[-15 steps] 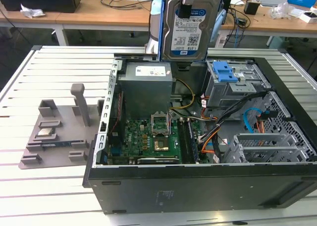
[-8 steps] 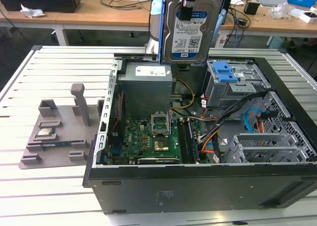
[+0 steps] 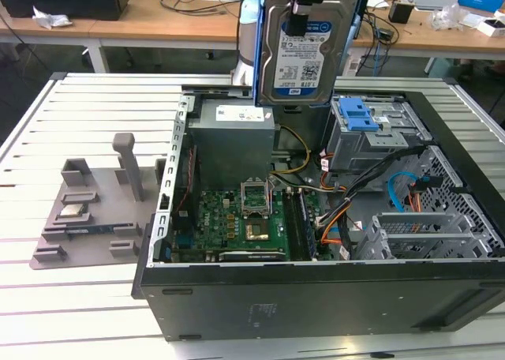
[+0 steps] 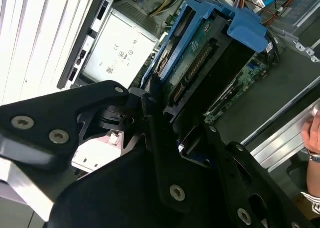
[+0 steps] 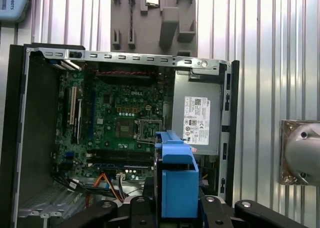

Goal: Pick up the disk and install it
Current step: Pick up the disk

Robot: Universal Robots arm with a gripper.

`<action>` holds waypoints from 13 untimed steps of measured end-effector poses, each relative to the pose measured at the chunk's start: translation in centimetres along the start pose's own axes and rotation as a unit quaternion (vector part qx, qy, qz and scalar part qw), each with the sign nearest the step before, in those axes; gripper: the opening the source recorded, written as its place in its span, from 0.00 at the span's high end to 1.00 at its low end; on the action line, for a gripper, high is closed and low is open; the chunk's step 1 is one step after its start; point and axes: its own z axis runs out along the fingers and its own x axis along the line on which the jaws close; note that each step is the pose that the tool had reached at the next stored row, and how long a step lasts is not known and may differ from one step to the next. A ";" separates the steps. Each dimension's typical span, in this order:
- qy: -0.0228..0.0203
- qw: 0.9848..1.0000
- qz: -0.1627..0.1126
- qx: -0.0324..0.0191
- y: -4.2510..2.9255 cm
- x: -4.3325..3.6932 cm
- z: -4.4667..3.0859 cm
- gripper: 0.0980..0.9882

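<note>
- Holding the disk (image 3: 300,48) up in the air, my hand (image 3: 298,13) is clamped on its top edge. It hangs upright with the white-and-blue label facing the exterior camera.
- In the second wrist view the black fingers (image 4: 150,105) are closed against the blue bracket that frames the disk (image 4: 200,63), with no gap I can make out.
- In the exterior view the disk sits clear above the open computer case (image 3: 316,297), touching nothing below. It is over the far end of the case, roughly between the grey power supply (image 3: 233,131) and the drive cage (image 3: 371,139).
- The drive cage has a blue latch (image 3: 361,114) on top and lies toward the exterior view's right.
- The first wrist view looks down past the bracket's blue end (image 5: 176,183) onto the green motherboard (image 5: 120,118) and the labelled power supply (image 5: 197,118).
- The case lies on its side on the white slatted desk (image 3: 79,107), lid off.
- On the exterior view's left, just beside the case, a grey holder tray (image 3: 47,253) rests on the desk with a small square chip (image 3: 72,211) seated in it.
</note>
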 end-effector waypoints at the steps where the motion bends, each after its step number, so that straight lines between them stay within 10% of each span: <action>1: 0.000 1.000 0.000 0.000 0.00 0.10 0.00 0.70; 13: 0.000 1.000 0.000 0.000 0.06 1.98 0.03 0.70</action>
